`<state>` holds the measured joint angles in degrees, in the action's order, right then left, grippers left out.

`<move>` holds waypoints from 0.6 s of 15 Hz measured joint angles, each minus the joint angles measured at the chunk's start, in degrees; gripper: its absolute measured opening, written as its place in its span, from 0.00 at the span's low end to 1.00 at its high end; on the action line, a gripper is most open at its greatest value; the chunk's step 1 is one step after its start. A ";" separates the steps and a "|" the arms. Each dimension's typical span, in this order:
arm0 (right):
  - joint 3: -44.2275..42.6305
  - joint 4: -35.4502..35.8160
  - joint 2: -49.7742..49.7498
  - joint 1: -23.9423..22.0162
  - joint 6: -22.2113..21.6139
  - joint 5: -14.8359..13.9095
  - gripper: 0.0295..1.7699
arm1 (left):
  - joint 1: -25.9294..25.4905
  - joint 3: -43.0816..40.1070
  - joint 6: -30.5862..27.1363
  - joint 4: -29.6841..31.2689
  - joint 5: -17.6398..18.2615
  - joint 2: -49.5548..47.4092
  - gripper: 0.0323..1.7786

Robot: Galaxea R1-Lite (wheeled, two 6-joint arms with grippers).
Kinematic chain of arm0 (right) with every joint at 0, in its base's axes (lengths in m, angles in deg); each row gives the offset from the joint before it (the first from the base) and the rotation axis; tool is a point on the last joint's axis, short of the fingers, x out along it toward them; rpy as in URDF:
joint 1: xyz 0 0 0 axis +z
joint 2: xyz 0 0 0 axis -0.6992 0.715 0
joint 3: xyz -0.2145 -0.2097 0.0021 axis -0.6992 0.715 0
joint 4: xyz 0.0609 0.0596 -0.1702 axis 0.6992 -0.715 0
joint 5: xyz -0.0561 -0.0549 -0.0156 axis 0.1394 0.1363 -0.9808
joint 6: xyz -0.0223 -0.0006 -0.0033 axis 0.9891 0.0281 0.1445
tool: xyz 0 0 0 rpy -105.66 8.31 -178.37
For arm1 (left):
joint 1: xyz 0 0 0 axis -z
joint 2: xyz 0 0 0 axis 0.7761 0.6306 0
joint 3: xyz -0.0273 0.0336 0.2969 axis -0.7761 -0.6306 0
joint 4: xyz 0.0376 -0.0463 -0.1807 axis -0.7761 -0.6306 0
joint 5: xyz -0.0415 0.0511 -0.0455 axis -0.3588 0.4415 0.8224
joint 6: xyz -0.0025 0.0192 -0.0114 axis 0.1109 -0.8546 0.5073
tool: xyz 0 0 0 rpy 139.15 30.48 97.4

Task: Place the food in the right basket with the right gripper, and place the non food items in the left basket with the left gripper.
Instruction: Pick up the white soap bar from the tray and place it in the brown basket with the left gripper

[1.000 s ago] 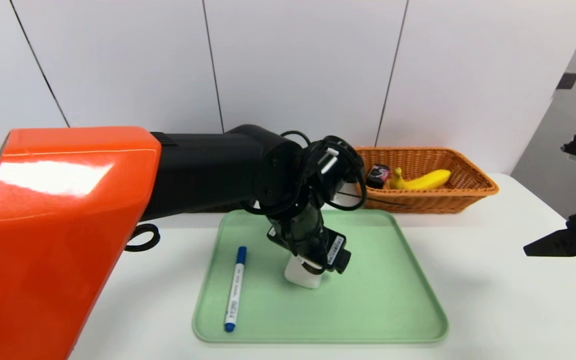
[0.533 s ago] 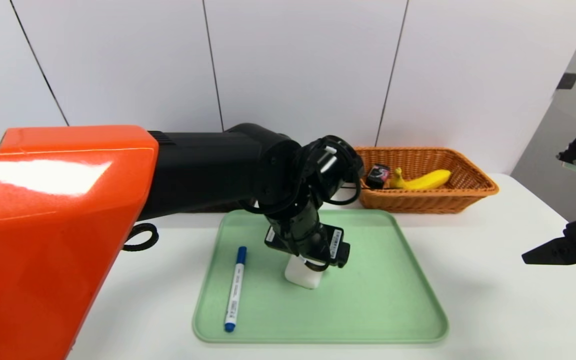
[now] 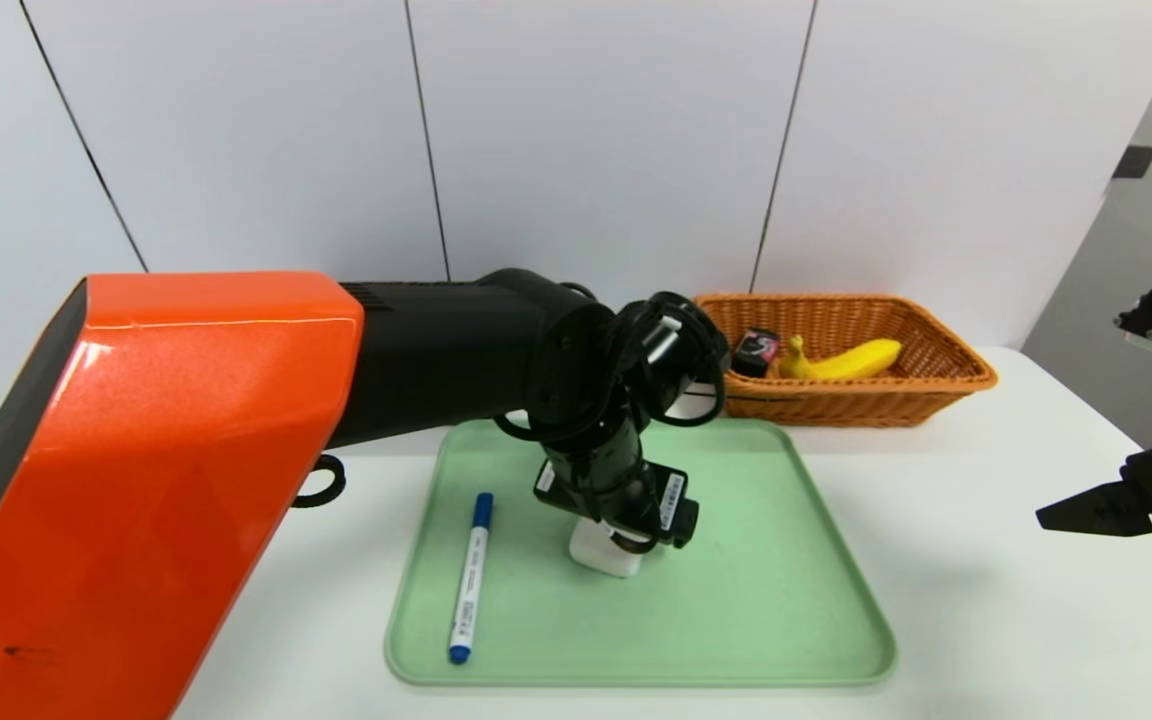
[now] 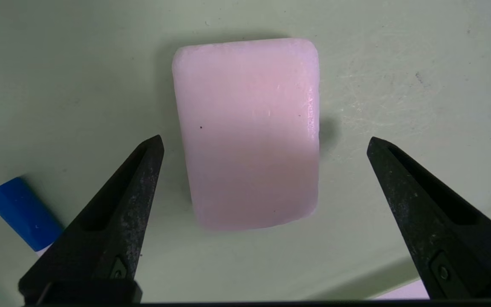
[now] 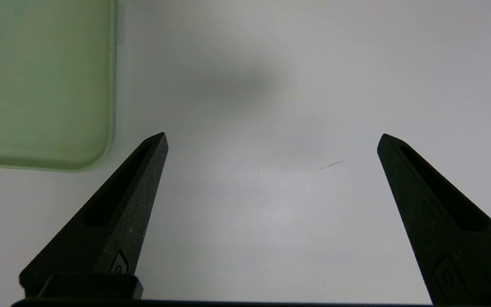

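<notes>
A pale, rounded soap bar [image 3: 598, 556] lies flat in the middle of the green tray [image 3: 766, 600]. My left gripper [image 4: 264, 140] hangs open straight above it, with one finger on each side of the soap bar [image 4: 247, 132] and neither touching it. A blue-capped marker pen [image 3: 469, 578] lies on the tray's left part, and its cap [image 4: 19, 213] shows beside one finger. The right basket [image 3: 941, 388] holds a banana [image 3: 851, 358] and a dark packet [image 3: 756, 352]. My right gripper [image 5: 273, 136] stands open and empty over bare table at the far right. The left basket is hidden behind my left arm.
The left arm's orange shell [image 3: 156, 480] fills the left of the head view. A black cable loop [image 3: 321, 480] hangs from the left arm beside the tray. A corner of the tray [image 5: 36, 85] shows in the right wrist view, well clear of the fingers.
The left arm's orange shell has swung rightwards while its wrist stayed over the soap bar with small shifts. The right gripper has drifted slightly lower and leftwards. Both stay open.
</notes>
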<state>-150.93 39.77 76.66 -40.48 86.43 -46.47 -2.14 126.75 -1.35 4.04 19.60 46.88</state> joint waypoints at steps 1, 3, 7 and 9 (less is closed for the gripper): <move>0.00 0.05 -0.04 0.00 0.02 0.00 0.96 | -0.06 0.01 -1.07 0.00 0.00 0.05 0.95; 0.07 0.10 -0.06 -0.05 0.06 0.00 0.96 | -0.30 0.01 -2.68 0.13 0.00 0.20 0.95; 0.16 0.07 -0.11 0.00 0.13 0.00 0.96 | -0.89 0.01 -2.47 0.24 0.09 0.94 0.95; 0.22 0.07 -0.17 0.04 0.15 0.00 0.96 | -1.19 0.01 -2.47 1.27 0.06 1.43 0.95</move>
<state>-150.71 39.85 76.49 -40.45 86.57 -46.47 -3.34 126.76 -3.83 5.31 19.66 48.31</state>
